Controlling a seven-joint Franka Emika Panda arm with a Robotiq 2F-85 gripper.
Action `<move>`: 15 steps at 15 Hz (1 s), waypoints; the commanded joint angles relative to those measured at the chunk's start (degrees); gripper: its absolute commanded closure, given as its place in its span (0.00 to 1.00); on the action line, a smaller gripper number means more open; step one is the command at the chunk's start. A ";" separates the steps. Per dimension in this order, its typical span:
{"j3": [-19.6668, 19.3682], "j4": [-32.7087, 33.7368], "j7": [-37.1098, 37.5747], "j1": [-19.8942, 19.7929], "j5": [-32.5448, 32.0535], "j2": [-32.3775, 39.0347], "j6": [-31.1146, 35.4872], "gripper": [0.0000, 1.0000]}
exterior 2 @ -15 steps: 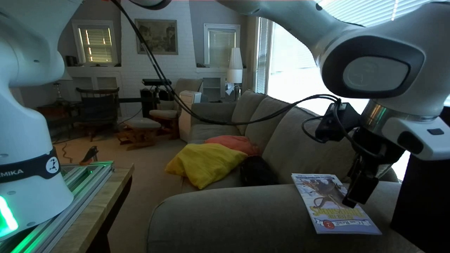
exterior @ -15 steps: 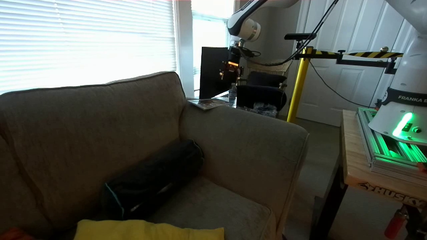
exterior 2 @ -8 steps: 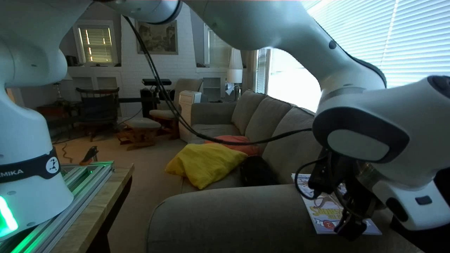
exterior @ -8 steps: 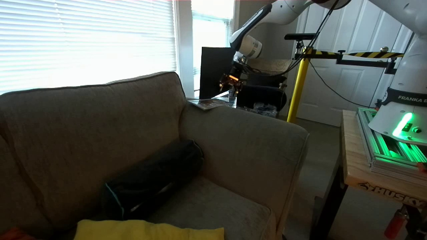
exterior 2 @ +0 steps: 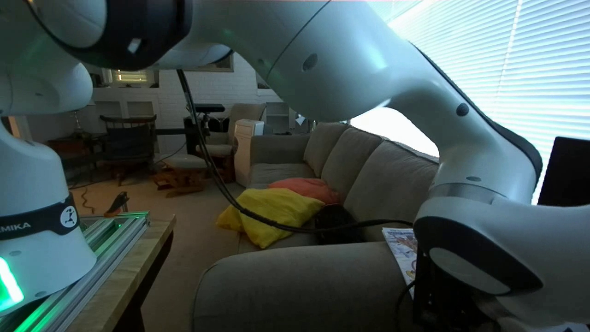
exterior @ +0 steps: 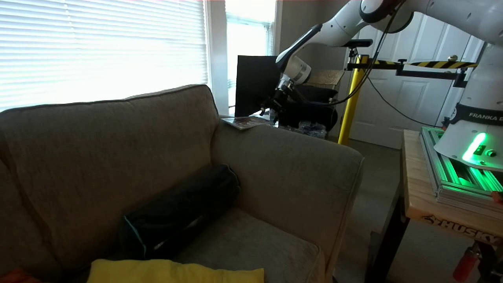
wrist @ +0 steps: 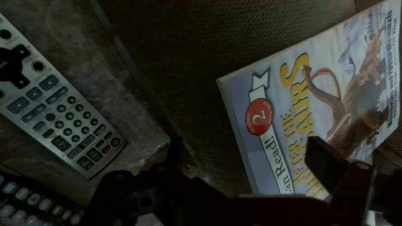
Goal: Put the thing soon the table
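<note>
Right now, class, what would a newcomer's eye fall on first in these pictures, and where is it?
Probably the white robot arm, arching across the top of an exterior view, and the green light glowing on its base. The yellow cushion on the sofa stands out next. In the wrist view, an illustrated book lies at right, on the sofa arm, and a pale remote at left.

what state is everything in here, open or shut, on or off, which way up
Pincer: open, nothing seen in its grip
Book: closed, lying front cover up
Silver remote: lying buttons up; on or off cannot be told
Dark remote: buttons up, partly out of frame
Base light: lit green
Window blinds: lowered, daylight showing through
White door: looks shut
</note>
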 commanded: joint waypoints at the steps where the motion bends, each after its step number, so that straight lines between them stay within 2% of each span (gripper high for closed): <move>1: 4.40 6.18 -8.26 -2.84 4.96 5.50 -3.85 0.00; 6: 5.74 10.17 -13.60 -3.72 10.01 9.33 -9.21 0.01; 7: 5.46 10.73 -13.97 -3.65 10.76 9.72 -10.15 0.26; 9: 4.95 12.07 -14.36 -3.50 11.76 10.51 -11.70 0.29; 15: 5.81 13.52 -13.71 -4.07 10.28 10.63 -12.33 0.70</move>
